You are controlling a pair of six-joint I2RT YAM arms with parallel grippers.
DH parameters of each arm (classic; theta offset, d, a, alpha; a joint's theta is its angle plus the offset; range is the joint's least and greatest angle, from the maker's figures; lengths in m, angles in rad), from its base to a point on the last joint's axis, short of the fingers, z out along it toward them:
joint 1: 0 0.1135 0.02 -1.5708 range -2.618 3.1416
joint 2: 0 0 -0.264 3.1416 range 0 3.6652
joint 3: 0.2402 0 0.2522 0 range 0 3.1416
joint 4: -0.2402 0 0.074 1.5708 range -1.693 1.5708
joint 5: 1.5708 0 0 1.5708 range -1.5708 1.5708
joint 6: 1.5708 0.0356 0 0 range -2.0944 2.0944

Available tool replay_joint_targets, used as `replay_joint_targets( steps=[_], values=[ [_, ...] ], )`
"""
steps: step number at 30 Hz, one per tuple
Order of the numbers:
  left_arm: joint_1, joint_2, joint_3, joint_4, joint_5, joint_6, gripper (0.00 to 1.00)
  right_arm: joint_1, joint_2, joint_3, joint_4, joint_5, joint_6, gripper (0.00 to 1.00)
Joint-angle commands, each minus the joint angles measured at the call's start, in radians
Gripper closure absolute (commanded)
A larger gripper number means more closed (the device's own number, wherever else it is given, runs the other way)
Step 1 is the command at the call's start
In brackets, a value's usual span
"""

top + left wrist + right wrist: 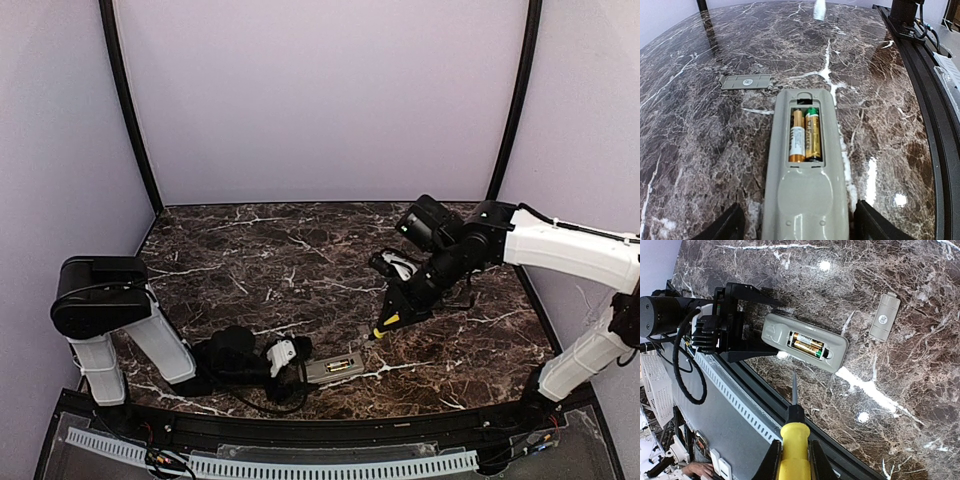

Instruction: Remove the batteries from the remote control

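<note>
The grey remote control (805, 200) lies flat near the table's front edge with its battery bay facing up and uncovered. Two batteries (805, 136) sit side by side in the bay, one white and orange, one gold and black. My left gripper (799, 227) is open and straddles the remote's near end, with a black finger (730, 225) on each side and a gap showing on the left. From above, the left gripper (305, 365) meets the remote control (335, 368). My right gripper (792, 460) is shut on a yellow-handled screwdriver (794, 440), whose tip points toward the batteries (807, 344) from a short distance away.
The small flat grey battery cover (746, 81) lies on the marble just beyond the remote, and shows in the right wrist view as the cover (885, 316) to the remote's right. A black rail (935, 100) runs along the table's near edge beside the remote.
</note>
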Motion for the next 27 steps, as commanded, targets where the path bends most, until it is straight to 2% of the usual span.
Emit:
replay_joint_targets(
  steps=[1, 7, 14, 16, 19, 22, 24, 25, 27],
  values=[
    [0.001, 0.023, 0.022, 0.029, 0.067, 0.013, 0.26, 0.007, 0.025, 0.045, 0.003, 0.006, -0.004, 1.00],
    [0.001, 0.061, 0.061, -0.012, 0.094, 0.018, 0.32, 0.007, 0.037, 0.058, -0.002, 0.004, -0.014, 1.00],
    [0.000, 0.081, 0.094, -0.036, 0.097, 0.020, 0.47, 0.008, 0.014, 0.041, -0.003, 0.009, -0.007, 1.00],
    [0.001, 0.080, 0.097, -0.039, 0.101, 0.021, 0.54, 0.008, 0.005, 0.034, -0.003, 0.010, -0.004, 1.00],
    [-0.001, 0.063, 0.109, -0.074, 0.113, 0.025, 0.69, 0.008, -0.002, 0.029, -0.008, 0.016, -0.003, 1.00],
    [-0.009, 0.011, 0.127, -0.131, 0.099, 0.039, 0.78, 0.008, -0.003, 0.033, -0.019, 0.027, -0.004, 1.00],
    [-0.021, -0.031, 0.148, -0.210, 0.070, 0.066, 0.87, 0.008, -0.004, 0.036, -0.021, 0.032, -0.006, 1.00],
    [-0.033, -0.046, 0.155, -0.268, 0.055, 0.089, 0.94, 0.010, -0.005, 0.039, -0.023, 0.037, -0.007, 1.00],
    [-0.053, -0.094, 0.196, -0.365, -0.028, 0.120, 0.99, 0.016, -0.001, 0.045, -0.026, 0.051, -0.007, 1.00]
  ],
)
